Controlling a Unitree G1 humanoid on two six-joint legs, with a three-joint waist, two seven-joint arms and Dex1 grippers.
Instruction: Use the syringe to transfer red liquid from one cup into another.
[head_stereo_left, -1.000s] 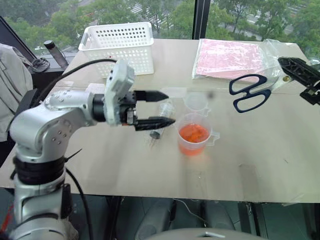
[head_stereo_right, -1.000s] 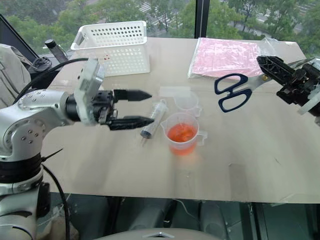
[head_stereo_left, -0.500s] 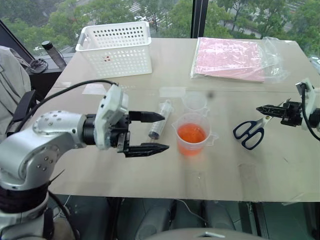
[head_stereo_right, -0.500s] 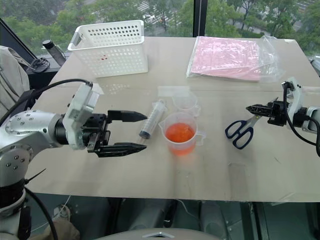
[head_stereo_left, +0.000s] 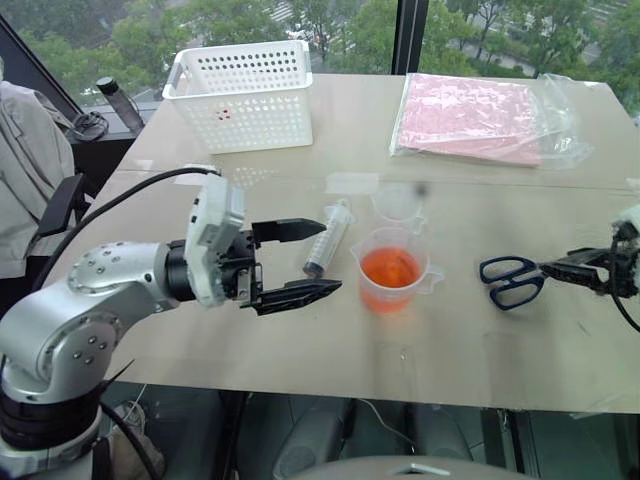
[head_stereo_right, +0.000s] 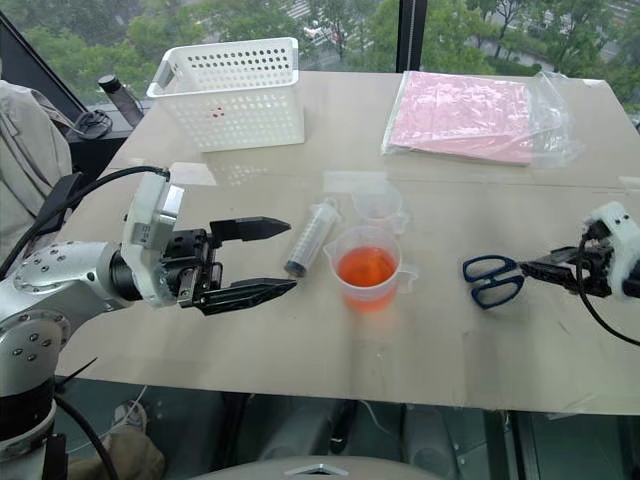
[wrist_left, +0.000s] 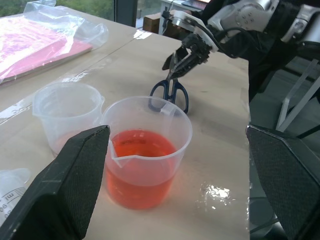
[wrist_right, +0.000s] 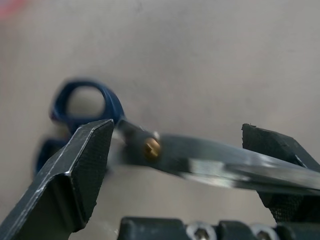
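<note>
Having been lowered to the bench (head_stereo_left: 300, 350), the scissors (head_stereo_left: 510, 281) are released by the opened right end effector (head_stereo_right: 560, 266), freeing it; the left end effector (head_stereo_left: 300, 262) hangs open near the untouched syringe (head_stereo_left: 327, 239).

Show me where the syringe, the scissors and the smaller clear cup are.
syringe (head_stereo_right: 309, 236): right eye view, middle of the clear barrel.
scissors (head_stereo_left: 510, 282): left eye view, on the blue handle loops.
smaller clear cup (wrist_left: 67, 119): left wrist view, on its side wall.

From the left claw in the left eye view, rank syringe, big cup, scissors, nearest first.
Measured from the left claw:
1. Syringe, just past its fingertips.
2. Big cup of red liquid, further right.
3. Scissors, far right, by the right claw.
</note>
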